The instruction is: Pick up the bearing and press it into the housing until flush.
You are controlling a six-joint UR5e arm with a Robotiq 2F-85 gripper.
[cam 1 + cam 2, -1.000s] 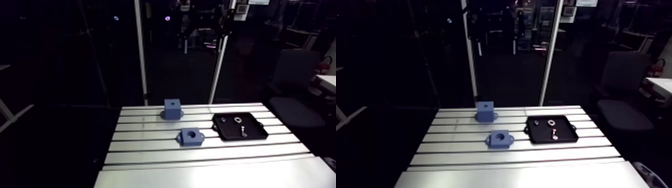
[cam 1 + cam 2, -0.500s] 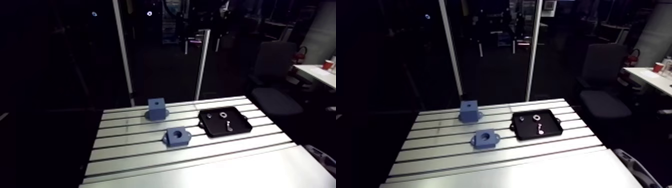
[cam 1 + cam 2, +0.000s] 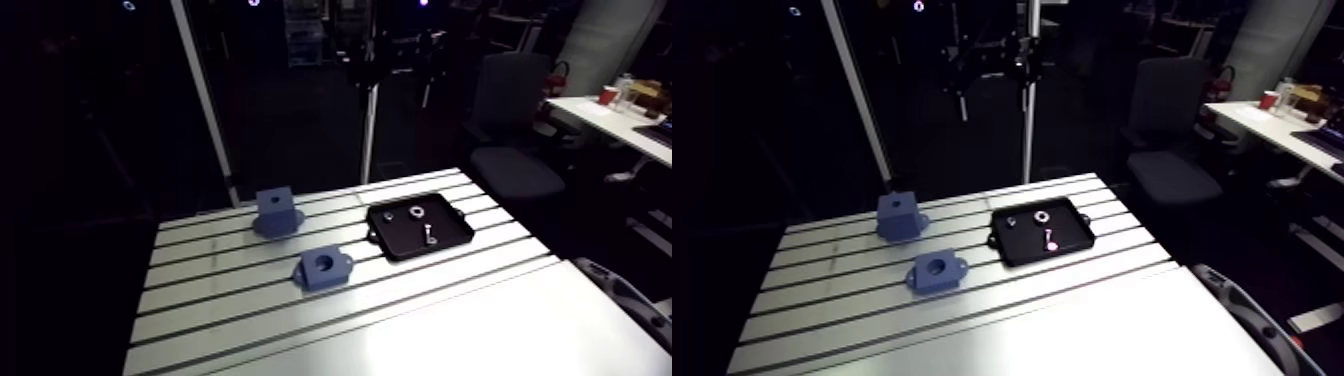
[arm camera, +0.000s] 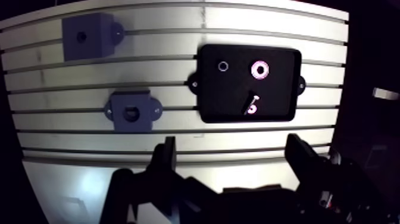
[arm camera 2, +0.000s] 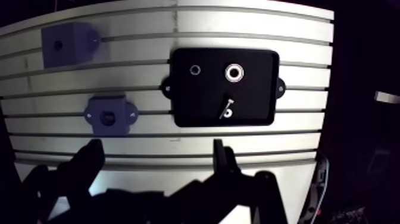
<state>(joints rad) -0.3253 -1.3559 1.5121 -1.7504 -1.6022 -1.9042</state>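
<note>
Slotted table (image 4: 89, 143) | black tray (image 4: 274, 98) by table's right edge, bearing (image 4: 259, 69) near tray's far edge | housing (image 4: 122, 116) mid-table, bore up | gripper (image 4: 232, 149) high, fingers spread, empty | advice: centre over bearing, descend square, clear of screw (image 4: 252, 106).

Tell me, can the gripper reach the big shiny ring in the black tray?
Probably yes. The bearing lies uncovered in the open tray, ahead of the gripper, whose fingers are open and empty. Nothing stands over it.
</note>
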